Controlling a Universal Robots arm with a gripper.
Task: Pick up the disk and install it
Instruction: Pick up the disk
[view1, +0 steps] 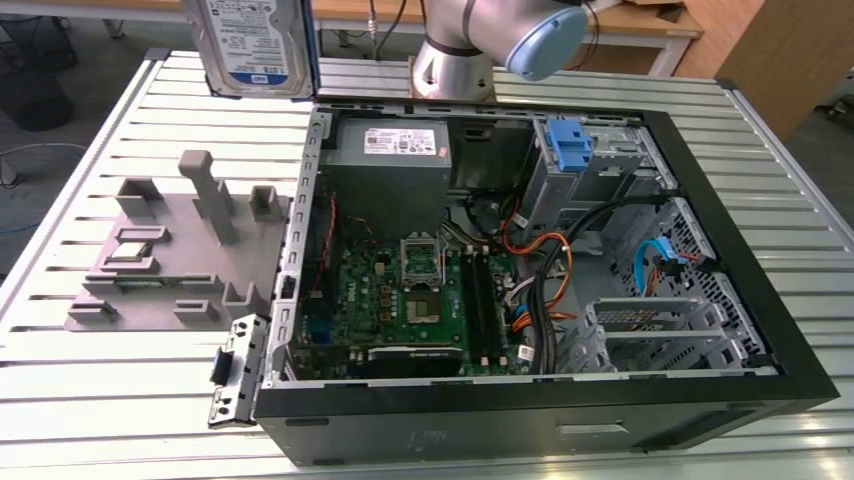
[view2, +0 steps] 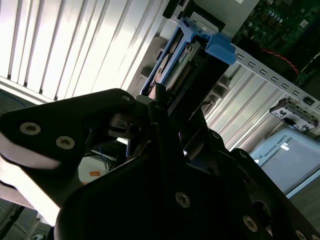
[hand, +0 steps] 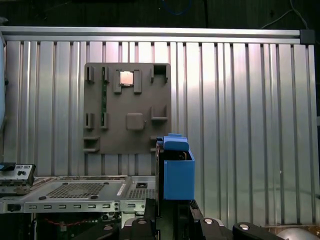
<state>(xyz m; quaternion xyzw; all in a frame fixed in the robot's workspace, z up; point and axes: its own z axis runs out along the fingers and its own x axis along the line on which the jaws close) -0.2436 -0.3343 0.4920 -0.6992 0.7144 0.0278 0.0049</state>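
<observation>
The disk hangs upright at the top of the exterior view, left of the arm's base, its silver face and white-and-blue label towards the camera. It is lifted above the slatted table, beyond the open case's back left corner. In the second wrist view my gripper is shut on the disk, whose blue carrier frames its edge. In the first wrist view the disk shows end-on as a blue block rising from my black fingers, beside the grey fixture plate.
An open computer case lies on the slatted metal table, with a power supply and a blue bracket in its drive bay. A grey fixture plate sits left of the case. The arm's base stands behind.
</observation>
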